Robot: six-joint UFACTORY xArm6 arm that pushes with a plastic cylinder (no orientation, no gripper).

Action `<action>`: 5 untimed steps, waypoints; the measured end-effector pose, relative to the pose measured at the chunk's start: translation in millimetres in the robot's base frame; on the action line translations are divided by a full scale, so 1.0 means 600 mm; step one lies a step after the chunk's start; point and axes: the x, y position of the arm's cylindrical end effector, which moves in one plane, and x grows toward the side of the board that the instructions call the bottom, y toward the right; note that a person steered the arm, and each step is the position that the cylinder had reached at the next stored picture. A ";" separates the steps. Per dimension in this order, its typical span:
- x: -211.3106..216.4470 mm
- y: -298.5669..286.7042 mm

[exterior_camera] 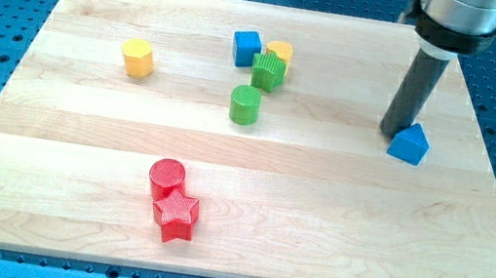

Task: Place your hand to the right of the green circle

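Note:
The green circle [245,104] is a short upright cylinder near the middle of the wooden board [80,143]. My tip [394,132] stands far to its right, at the view's right side, touching or nearly touching the left side of a blue triangular block [410,145]. Wide bare wood lies between the tip and the green circle.
A green star-like block [268,71], a yellow heart [280,53] and a blue cube [247,47] cluster just above the green circle. A yellow hexagon [138,58] is at upper left. A red cylinder [166,177] and red star [176,213] sit at the lower middle.

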 end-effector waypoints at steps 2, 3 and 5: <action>0.000 -0.203; 0.000 -0.210; -0.008 -0.211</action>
